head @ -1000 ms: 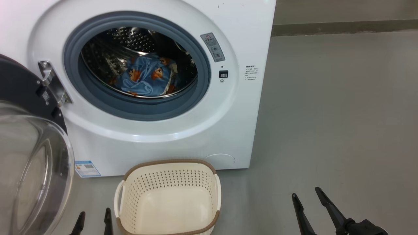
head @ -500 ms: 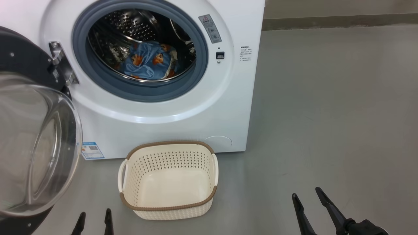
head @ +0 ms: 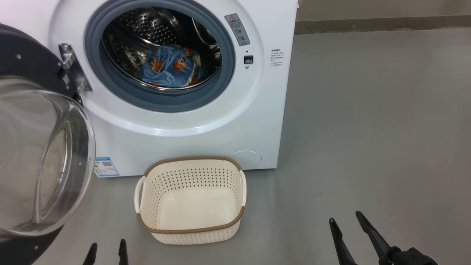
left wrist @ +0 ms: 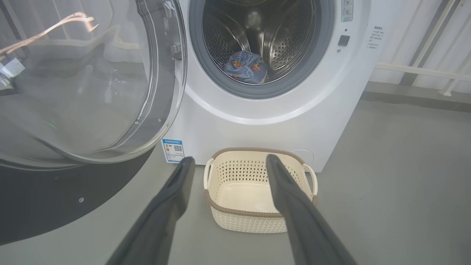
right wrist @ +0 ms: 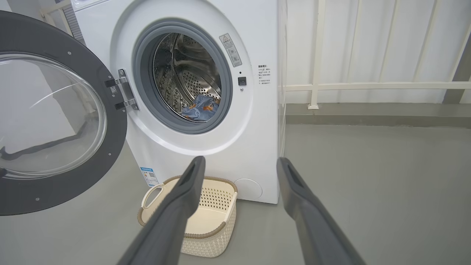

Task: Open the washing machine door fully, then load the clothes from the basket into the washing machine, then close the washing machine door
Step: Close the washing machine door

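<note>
Since the light blue bear-printed clothes lie inside the white front-loading washing machine and the cream perforated plastic basket in front of it sits empty, only closing remains. The left gripper and right gripper hang released, holding nothing. A weak or glancing push could leave the round black-rimmed glass door, swung wide beside the machine, unlatched.

perforated plastic basket, shiny steel drum, glossy glass door, matt floor.
</note>
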Tool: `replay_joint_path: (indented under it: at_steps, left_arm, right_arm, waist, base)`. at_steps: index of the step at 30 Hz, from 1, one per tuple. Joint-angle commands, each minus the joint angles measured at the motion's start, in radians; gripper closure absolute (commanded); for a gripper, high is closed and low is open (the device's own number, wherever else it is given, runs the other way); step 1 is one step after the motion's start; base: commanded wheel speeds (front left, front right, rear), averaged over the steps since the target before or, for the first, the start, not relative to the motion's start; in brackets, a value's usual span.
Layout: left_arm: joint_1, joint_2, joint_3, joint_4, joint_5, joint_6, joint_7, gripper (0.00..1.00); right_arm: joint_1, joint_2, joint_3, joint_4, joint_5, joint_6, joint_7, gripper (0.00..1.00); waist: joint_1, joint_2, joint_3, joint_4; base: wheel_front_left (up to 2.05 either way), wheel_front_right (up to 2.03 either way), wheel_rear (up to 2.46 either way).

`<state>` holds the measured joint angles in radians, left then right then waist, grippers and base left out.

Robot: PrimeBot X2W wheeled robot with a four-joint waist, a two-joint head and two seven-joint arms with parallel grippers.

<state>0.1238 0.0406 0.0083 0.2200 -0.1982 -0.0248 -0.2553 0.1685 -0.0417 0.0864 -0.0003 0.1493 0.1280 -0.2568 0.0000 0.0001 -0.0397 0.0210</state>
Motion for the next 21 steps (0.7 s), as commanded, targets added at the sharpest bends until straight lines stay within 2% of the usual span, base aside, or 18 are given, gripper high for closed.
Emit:
replay_joint_path:
  at_steps: [1,10,21]
  left_arm:
    - [-0.022,0.01,0.033,-0.029,0.009,0.006,-0.006,0.0]
    - [-0.022,0.01,0.051,-0.029,0.025,0.01,-0.006,0.0]
    - [-0.015,0.01,0.081,-0.047,0.037,0.015,-0.006,0.0]
  right_arm:
    - [-0.016,-0.008,0.021,-0.027,-0.009,0.003,-0.005,0.0]
    - [-0.029,-0.008,0.025,-0.021,-0.017,0.003,-0.005,0.0]
    - [-0.08,-0.009,0.062,0.0,-0.036,0.003,-0.005,0.0]
  waist:
    - [0.0,-0.0001,0.0,0.002]
    - [0.0,-0.0001,0.003,0.073]
    - [0.0,-0.0001,0.003,0.261]
  base:
    - [0.0,0.0,0.0]
    - [0.0,0.0,0.0]
    - [0.0,0.0,0.0]
